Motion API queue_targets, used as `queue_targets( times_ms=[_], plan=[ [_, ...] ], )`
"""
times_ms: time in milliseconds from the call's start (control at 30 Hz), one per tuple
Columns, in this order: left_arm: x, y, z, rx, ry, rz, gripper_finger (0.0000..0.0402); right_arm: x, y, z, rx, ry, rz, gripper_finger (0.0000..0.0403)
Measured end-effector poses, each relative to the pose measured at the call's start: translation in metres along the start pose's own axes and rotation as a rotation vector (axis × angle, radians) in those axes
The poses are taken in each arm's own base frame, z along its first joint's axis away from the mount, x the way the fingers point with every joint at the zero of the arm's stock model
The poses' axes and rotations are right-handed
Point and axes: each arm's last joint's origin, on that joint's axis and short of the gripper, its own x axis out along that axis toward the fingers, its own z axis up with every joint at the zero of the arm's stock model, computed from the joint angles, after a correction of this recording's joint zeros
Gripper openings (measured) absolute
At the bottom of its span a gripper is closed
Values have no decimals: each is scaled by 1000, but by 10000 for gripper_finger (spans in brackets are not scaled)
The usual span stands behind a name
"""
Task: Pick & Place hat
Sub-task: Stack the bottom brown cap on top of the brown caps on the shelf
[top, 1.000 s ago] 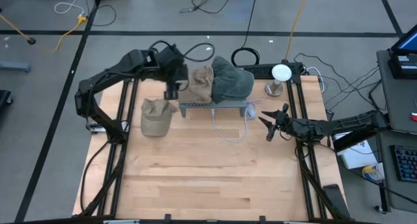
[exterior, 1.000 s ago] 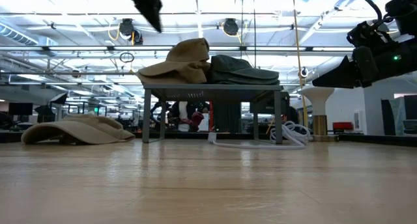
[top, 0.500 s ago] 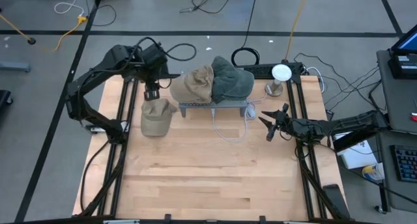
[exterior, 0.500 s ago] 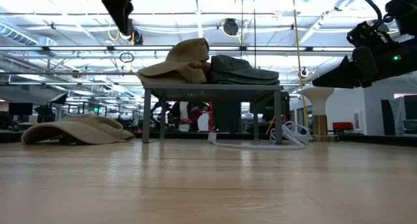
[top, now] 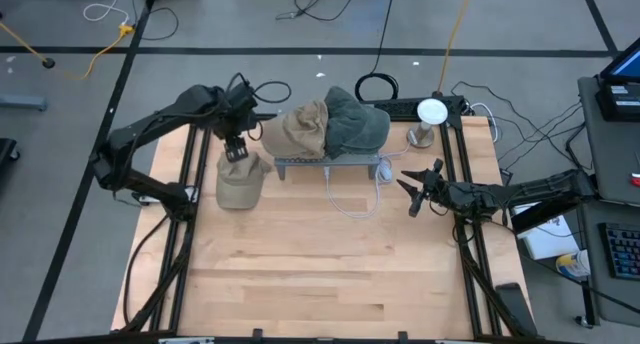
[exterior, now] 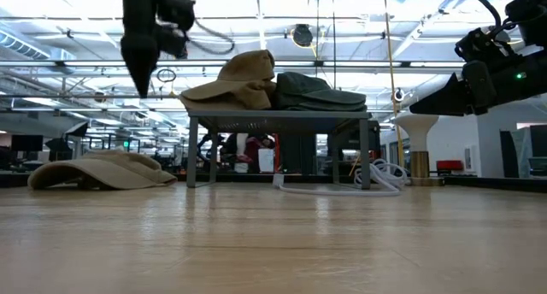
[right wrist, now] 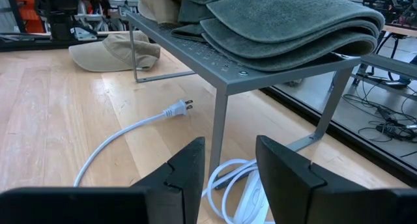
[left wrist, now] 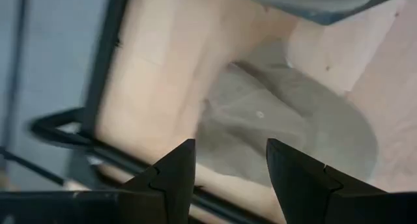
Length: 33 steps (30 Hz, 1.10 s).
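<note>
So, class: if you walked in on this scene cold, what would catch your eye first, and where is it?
First, the small metal rack at the table's far edge, piled with a tan hat and a green hat. Next, the left gripper, open, hovering over another tan hat on the table beside the rack. The right gripper waits, open, on the other side.

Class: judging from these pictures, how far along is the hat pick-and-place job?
Done: one tan hat lies on the table. In hand: nothing; the open left gripper hovers above it. Left: the tan and green hats on the rack. The right gripper waits.
</note>
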Motion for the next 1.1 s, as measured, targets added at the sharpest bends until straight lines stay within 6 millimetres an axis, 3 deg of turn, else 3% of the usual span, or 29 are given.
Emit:
queue_targets(
  times_ms=[167,500,767,1100],
  plan=[
    [32,7,-8,-50,10,-97,191,0,0,0,0,0,0,130],
    [75,21,-17,99,-102,-136,191,0,0,0,0,0,0,130],
    [99,31,-31,180,-114,-110,191,0,0,0,0,0,0,130],
    [130,25,-39,236,-88,-115,191,0,0,0,0,0,0,130]
  ],
)
